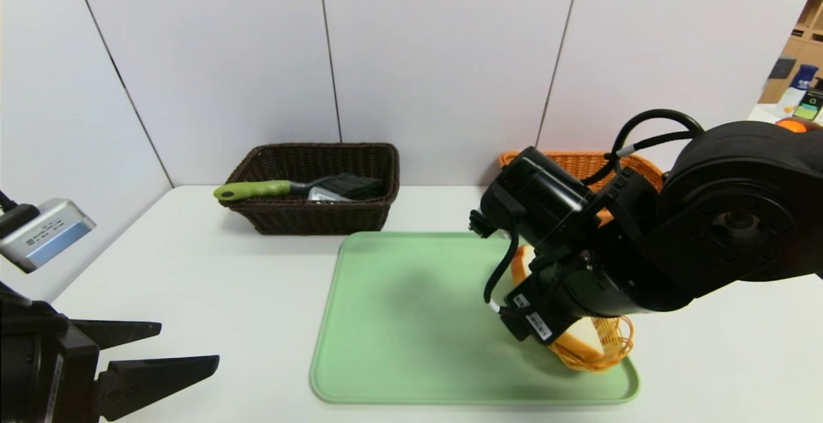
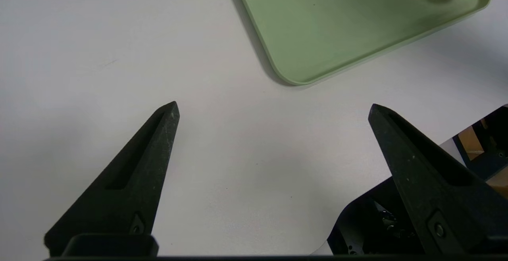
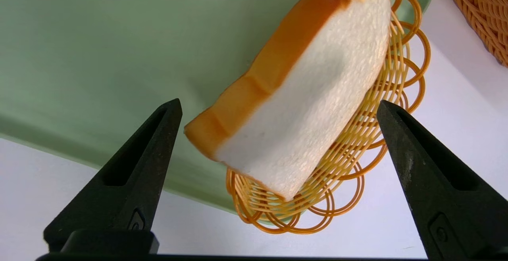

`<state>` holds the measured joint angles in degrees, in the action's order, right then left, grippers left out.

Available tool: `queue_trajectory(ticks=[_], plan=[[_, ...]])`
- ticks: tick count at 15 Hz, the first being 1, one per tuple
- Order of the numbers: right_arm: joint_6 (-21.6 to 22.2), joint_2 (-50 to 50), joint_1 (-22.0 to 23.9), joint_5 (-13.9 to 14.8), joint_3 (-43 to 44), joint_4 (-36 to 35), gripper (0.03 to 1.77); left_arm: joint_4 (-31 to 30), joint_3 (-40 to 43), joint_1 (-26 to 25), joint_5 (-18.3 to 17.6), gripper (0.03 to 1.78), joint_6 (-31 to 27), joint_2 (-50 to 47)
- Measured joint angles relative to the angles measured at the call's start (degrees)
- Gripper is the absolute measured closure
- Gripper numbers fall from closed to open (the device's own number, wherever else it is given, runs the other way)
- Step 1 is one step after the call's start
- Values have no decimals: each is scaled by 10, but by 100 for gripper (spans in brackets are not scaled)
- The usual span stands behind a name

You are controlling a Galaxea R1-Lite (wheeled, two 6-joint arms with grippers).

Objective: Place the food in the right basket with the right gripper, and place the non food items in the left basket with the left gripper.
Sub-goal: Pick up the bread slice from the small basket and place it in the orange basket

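A white table [image 1: 212, 281] stands against pale wall panels, a green tray [image 1: 411, 320] in its middle. The bread [image 3: 301, 106] leans in a small yellow wicker dish [image 3: 357, 166] at the tray's right corner. Over it hangs the right gripper [image 3: 278, 108], jaws wide apart, holding nothing. The brush [image 1: 289, 187] lies in the brown basket [image 1: 318, 217]; the orange basket [image 1: 582, 162] sits behind the right arm. The left gripper [image 2: 274, 108] hovers open near the table's left front.

I see a white table [image 1: 212, 269] set against pale wall panels [image 1: 443, 56] with dark seams; wooden shelving [image 1: 804, 44] with bottles stands far right.
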<state>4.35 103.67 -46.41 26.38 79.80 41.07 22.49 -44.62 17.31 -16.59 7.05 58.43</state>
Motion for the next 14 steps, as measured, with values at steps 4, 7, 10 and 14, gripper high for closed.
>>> queue_trajectory(ticks=[4,7,10,14], plan=[[-1,0,3,0,-1,1,10,-7,7,0,0,12,1,-1],[-4,-4,8,0,0,2,10,-8,9,0,0,12,1,-1],[-5,-9,15,0,-1,2,10,-13,8,0,-4,12,0,-1],[-6,-14,20,0,0,3,10,-15,8,0,-18,12,0,-1]])
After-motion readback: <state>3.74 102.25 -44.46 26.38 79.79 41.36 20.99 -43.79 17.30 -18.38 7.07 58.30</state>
